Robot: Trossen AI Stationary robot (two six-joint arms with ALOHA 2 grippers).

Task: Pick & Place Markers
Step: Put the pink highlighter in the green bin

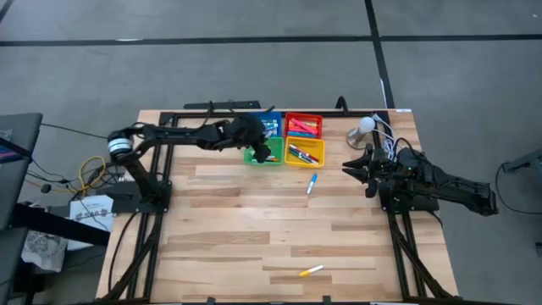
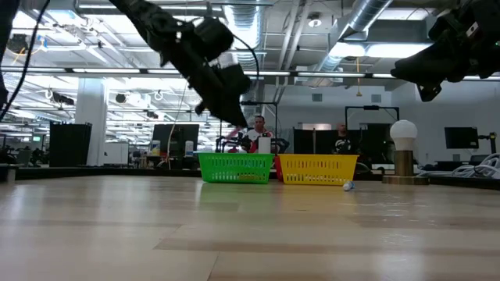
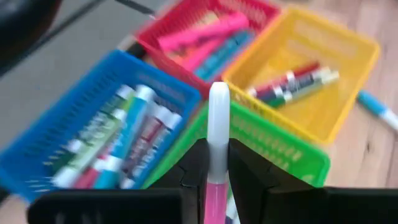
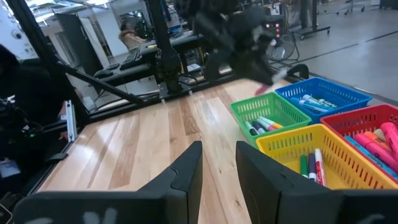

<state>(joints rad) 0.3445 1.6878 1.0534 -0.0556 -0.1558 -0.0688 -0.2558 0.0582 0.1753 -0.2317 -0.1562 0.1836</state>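
- The left claw point(image 1: 257, 144) hung above the four trays near the far edge of the desk point(image 1: 229, 237), pinching a pink marker point(image 3: 217, 124) between its fingers, white end forward.
- In the left wrist view that marker pointed at the spot where the green tray point(image 3: 280, 146) met the blue tray point(image 3: 74, 124); the red tray point(image 3: 205, 31) and yellow tray point(image 3: 323, 68) lay beyond.
- All four trays already held markers, so the step in hand looked like a drop-off, late in the carry.
- Next move, as I judged it: settle over the right tray, lower a little and spread the fingers. Pink markers lay in the red tray, so the claw might have to reach farther toward the far edge first.
- The right claw point(image 4: 219, 163) waited above the right edge of the desk, fingers spread and holding nothing.
- Two markers lay loose on the desk: a blue one point(image 1: 312, 183) just in front of the yellow tray, and a yellow one point(image 1: 312, 271) close to the near edge.
- Those two were left to fetch.
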